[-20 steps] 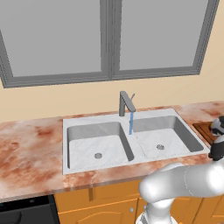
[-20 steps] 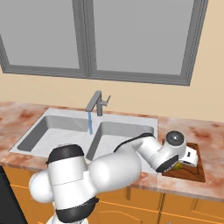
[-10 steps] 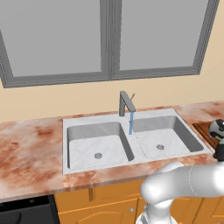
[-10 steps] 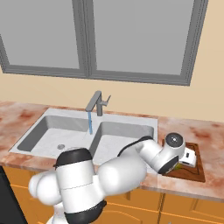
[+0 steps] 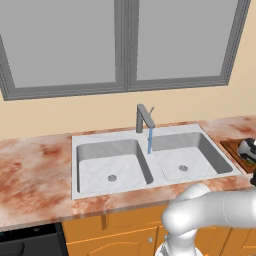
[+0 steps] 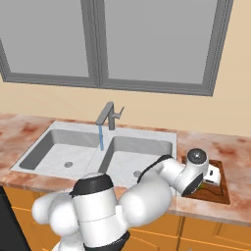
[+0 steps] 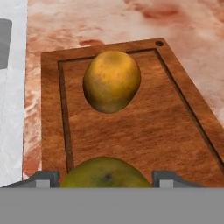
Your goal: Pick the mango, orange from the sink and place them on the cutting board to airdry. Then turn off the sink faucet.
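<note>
**Both fruits at the cutting board, water running**

In the hand view we look down on the cutting board (image 7: 131, 131), which lies on the marbled countertop (image 7: 87, 22) just beside the sink (image 7: 11, 109). The orange (image 7: 112, 81) rests on the board's far half, inside the groove. The mango (image 7: 105, 175) sits at the bottom of that view, between the two fingertips (image 7: 43, 178) of our end effector (image 7: 105, 179), which stand spread to either side of it. We cannot tell whether they press on the fruit or stand just clear of it.

From the right base view our arm reaches across the right basin to the board (image 6: 218, 193). The sink faucet (image 5: 144, 117) stands behind the divider between the basins (image 5: 110, 160), and a thin blue stream (image 5: 149, 140) falls from its spout.
</note>
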